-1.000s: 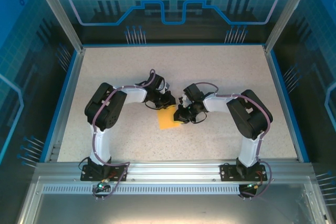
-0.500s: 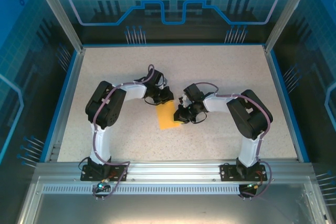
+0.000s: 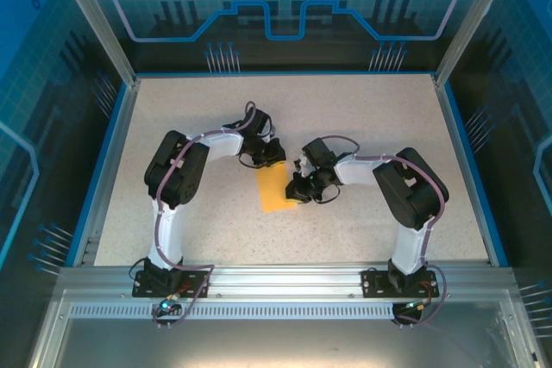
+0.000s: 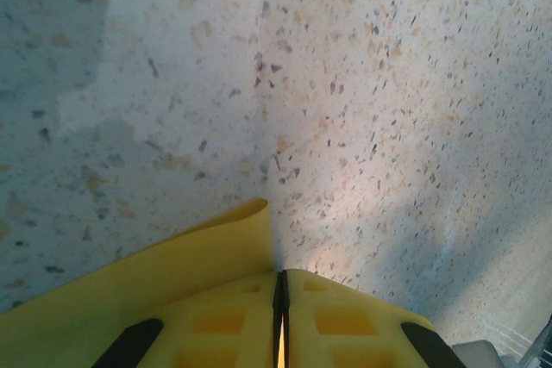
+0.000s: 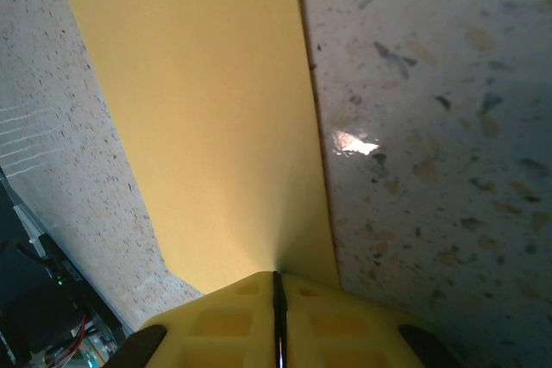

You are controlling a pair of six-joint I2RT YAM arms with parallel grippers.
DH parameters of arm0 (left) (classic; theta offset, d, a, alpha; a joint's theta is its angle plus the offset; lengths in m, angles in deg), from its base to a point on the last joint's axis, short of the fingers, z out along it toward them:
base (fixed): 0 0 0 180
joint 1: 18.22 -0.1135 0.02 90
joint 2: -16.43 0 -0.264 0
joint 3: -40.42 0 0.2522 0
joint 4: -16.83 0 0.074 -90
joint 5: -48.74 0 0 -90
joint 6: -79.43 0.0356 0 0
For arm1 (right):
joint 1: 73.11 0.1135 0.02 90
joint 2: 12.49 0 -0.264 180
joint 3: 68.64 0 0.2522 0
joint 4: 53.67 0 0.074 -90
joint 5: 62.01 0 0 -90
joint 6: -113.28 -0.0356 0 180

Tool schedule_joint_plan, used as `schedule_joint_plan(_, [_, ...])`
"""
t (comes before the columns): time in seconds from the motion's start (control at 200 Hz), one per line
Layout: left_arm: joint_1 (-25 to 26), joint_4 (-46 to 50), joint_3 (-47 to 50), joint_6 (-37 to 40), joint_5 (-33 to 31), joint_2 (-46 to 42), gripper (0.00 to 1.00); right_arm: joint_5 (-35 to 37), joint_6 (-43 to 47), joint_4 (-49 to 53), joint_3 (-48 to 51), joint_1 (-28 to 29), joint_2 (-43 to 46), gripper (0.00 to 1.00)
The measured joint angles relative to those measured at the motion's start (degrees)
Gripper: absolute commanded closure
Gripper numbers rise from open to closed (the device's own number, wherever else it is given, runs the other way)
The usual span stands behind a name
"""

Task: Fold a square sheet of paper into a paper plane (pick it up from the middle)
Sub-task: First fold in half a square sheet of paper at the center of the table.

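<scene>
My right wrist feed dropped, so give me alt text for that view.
The right gripper is shut on the near edge of a yellow paper sheet, which stretches away up-left over the speckled table.

Matt yellow paper [image 3: 274, 189] on speckled, stone-like table [image 3: 362, 118]

Speckled table [image 3: 362, 127]; blue rim [image 3: 102, 174]

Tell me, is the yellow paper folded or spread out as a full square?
Folded, it appears: from above the paper is a strip longer than wide, not square. How many layers, cannot tell.
</scene>
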Motion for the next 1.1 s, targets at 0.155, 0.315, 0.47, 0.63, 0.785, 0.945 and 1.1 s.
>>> schedule_joint_plan(0.155, [-0.09,0.31,-1.31,0.22,-0.7,0.57,0.86,0.2,0.0,-0.44,0.37,0.0,0.24,0.9])
schedule_joint_plan(0.315, [-0.44,0.28,-2.75,0.39,-1.7,1.49,0.86,0.24,0.0,-0.46,0.46,0.0,0.28,0.9])
schedule_joint_plan(0.47, [-0.81,0.26,-3.39,0.92,-2.19,1.84,0.86,0.46,0.0,-0.44,0.63,0.0,0.5,0.9])
schedule_joint_plan(0.63, [-1.27,0.48,-4.44,1.73,-2.12,2.64,0.86,0.92,0.02,-0.42,0.76,0.11,0.76,0.9])
schedule_joint_plan(0.785, [-1.27,0.74,-4.66,2.75,-2.1,2.75,0.88,1.36,0.04,-0.31,0.74,0.26,1.03,0.89])
schedule_joint_plan(0.945, [-1.29,0.48,-4.85,3.41,-2.16,2.91,0.9,2.58,0.35,3.17,-0.61,0.31,1.68,0.88])
schedule_joint_plan(1.1, [-1.53,-0.61,-4.37,4.46,-2.1,2.93,0.91,4.35,1.03,6.82,-6.67,0.35,1.99,0.88])
